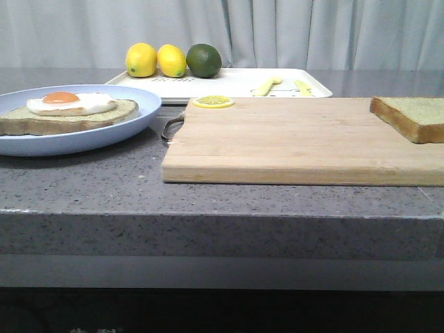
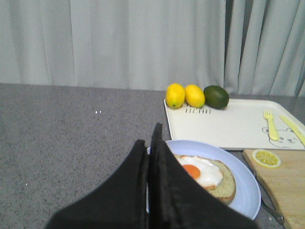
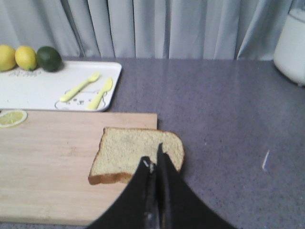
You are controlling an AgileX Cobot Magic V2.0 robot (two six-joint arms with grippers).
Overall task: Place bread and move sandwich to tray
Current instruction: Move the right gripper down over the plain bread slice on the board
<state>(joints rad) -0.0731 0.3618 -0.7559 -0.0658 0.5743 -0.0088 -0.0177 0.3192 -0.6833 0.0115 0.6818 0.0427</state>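
Note:
The plain bread [image 1: 411,116] lies at the right end of the wooden cutting board [image 1: 291,142], overhanging its edge [image 3: 136,153]. The egg-topped slice, the sandwich [image 1: 69,111], lies on a light blue plate [image 1: 104,135] at the left; it also shows in the left wrist view [image 2: 205,176]. The white tray [image 1: 236,82] stands at the back. My left gripper [image 2: 148,138] is shut and empty, above the plate's near side. My right gripper [image 3: 153,160] is shut and empty, just in front of the bread. Neither gripper shows in the front view.
Two lemons [image 1: 156,60] and a lime [image 1: 204,60] sit at the tray's back left; a pale yellow fork and knife [image 3: 90,88] lie on its right part. A lemon slice [image 1: 213,101] lies on the board's far left corner. A white object [image 3: 291,43] stands far right.

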